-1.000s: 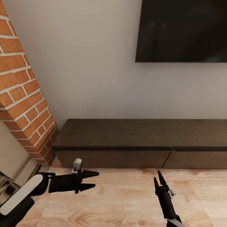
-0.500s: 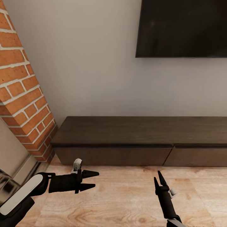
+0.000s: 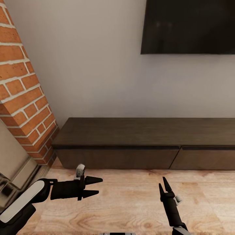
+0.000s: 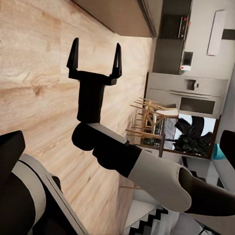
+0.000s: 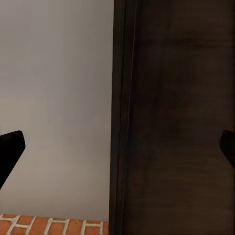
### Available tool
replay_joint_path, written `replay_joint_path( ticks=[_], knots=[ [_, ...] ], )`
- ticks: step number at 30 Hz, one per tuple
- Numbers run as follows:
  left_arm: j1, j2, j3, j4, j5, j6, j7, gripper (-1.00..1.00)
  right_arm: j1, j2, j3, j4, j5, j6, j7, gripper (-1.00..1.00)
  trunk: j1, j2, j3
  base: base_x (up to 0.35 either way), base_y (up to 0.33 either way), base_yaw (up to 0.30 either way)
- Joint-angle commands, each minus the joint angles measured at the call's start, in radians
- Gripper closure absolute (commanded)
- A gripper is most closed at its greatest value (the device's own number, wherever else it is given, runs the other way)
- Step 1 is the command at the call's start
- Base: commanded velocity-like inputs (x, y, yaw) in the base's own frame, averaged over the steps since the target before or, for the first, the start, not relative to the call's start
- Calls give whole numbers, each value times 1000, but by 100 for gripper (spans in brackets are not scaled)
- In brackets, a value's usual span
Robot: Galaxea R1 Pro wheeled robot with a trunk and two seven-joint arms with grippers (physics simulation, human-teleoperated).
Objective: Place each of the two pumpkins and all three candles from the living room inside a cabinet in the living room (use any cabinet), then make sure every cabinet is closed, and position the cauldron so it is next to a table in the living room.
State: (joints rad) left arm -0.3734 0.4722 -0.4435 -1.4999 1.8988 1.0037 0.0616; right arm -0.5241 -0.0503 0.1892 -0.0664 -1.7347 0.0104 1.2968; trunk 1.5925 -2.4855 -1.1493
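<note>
Head view shows the long dark cabinet (image 3: 147, 142) low against the pale wall (image 3: 98, 65). Its flat fronts look shut. A big black screen (image 3: 189, 26) hangs on the wall above it. A red brick column (image 3: 23, 91) stands at the left, just beside the cabinet's end. The wood floor (image 3: 130, 202) lies in front.

Both arms reach out low over the floor, well short of the cabinet. The left arm comes in from the lower left corner and lies almost flat, pointing to the right. Its left pincer (image 3: 94, 186) has two dark pointed tips with a gap between them, so it is open and holds nothing. The right arm comes up from the bottom edge and points toward the cabinet. Its right pincer (image 3: 164, 186) also has its two tips spread a little, with nothing between them.

The left wrist view looks across at the right arm, which bends up to the right pincer (image 4: 94, 55); its two tips stand well apart over the floor (image 4: 34, 88). Far behind it are wooden chairs (image 4: 149, 120) and a kitchen.

The right wrist view looks at the cabinet (image 5: 181, 117) and the wall (image 5: 54, 98), with a strip of brick (image 5: 49, 226) at one edge. Dark tips show at both sides of this view, far apart.
</note>
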Motion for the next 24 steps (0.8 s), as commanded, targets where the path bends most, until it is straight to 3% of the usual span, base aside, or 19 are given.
replay_joint_path(
  ticks=[1,12,24],
  knots=[
    [-1,1,-1,0,9,1,6,-100,-1,-1,9,0,-9,1,3,-100,4,-8,-4,0,0,0],
    [-1,3,-1,0,9,1,6,-100,-1,-4,9,-1,-11,2,4,-100,12,-17,-46,0,0,0],
    [-1,3,0,0,9,1,6,-100,-1,-5,9,0,-12,2,7,-100,12,-17,-46,1,0,0]
  ],
)
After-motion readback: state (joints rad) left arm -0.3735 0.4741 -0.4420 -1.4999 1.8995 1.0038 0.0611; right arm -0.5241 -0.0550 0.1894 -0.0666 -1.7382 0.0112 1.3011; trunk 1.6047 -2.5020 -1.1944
